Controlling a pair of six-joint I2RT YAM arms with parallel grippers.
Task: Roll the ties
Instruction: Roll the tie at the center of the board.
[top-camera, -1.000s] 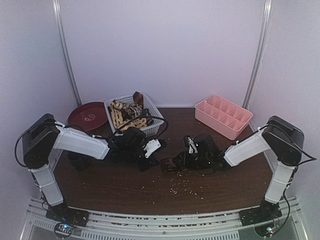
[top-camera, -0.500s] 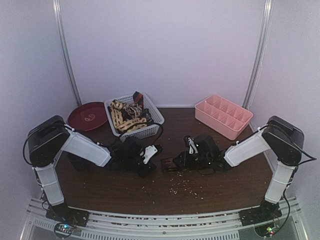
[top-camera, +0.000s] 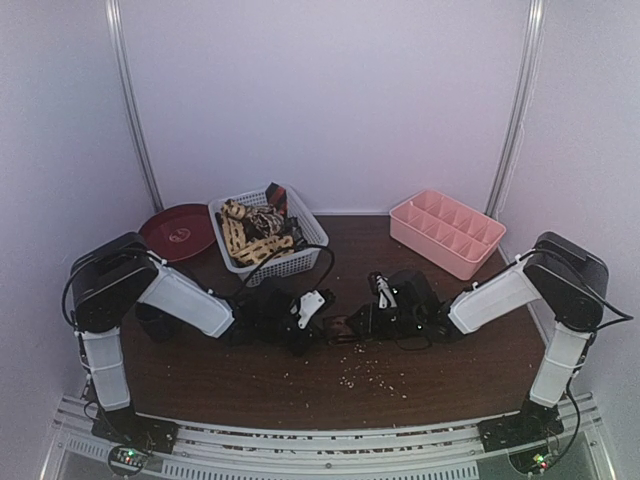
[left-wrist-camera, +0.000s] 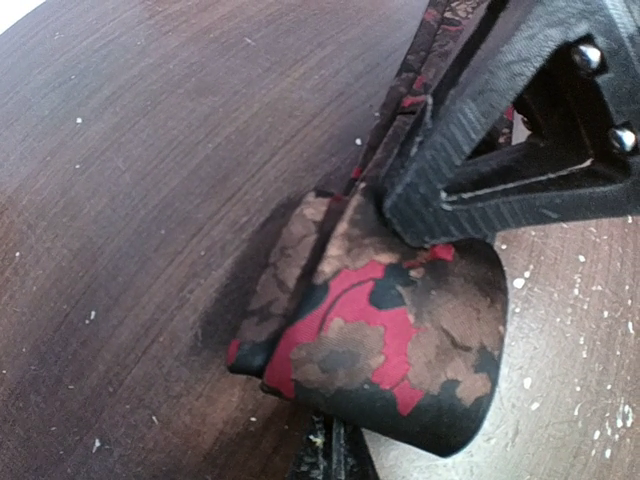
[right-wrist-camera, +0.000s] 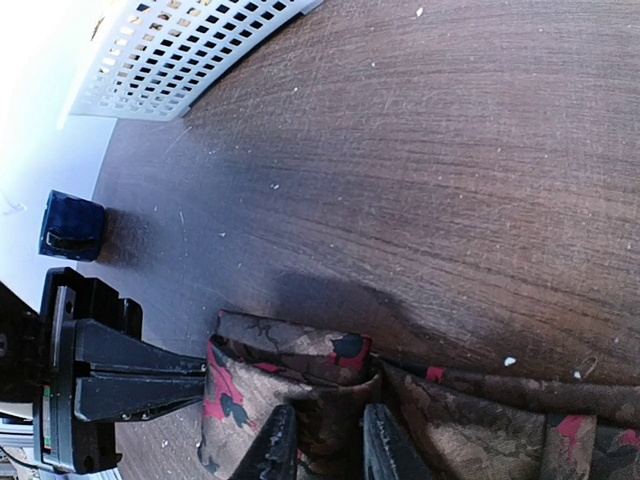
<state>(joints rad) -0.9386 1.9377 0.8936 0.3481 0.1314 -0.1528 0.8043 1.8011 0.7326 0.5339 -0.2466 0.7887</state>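
A dark red, brown and black patterned tie (left-wrist-camera: 380, 345) lies partly rolled on the brown table (top-camera: 250, 380), between my two grippers in the top view (top-camera: 338, 328). My right gripper (right-wrist-camera: 328, 448) is partly open at the roll's inner fold, and the tie's unrolled tail (right-wrist-camera: 520, 420) runs off to the right. My left gripper (left-wrist-camera: 335, 462) is shut, its tip at the roll's open end; it shows in the right wrist view (right-wrist-camera: 195, 378) touching the fabric's edge. The right gripper's fingers (left-wrist-camera: 470, 160) press on the roll from above. More ties (top-camera: 255, 235) fill the white basket.
The white lattice basket (top-camera: 312, 243) stands at back left, beside a dark red plate (top-camera: 175, 232). A pink divided tray (top-camera: 445, 232) is at back right. A small dark blue mug (right-wrist-camera: 72, 226) sits left of the roll. Crumbs dot the near table.
My left arm has slid right and down toward the tie, and its gripper has gone from partly open to shut. The right gripper has stayed on the roll.
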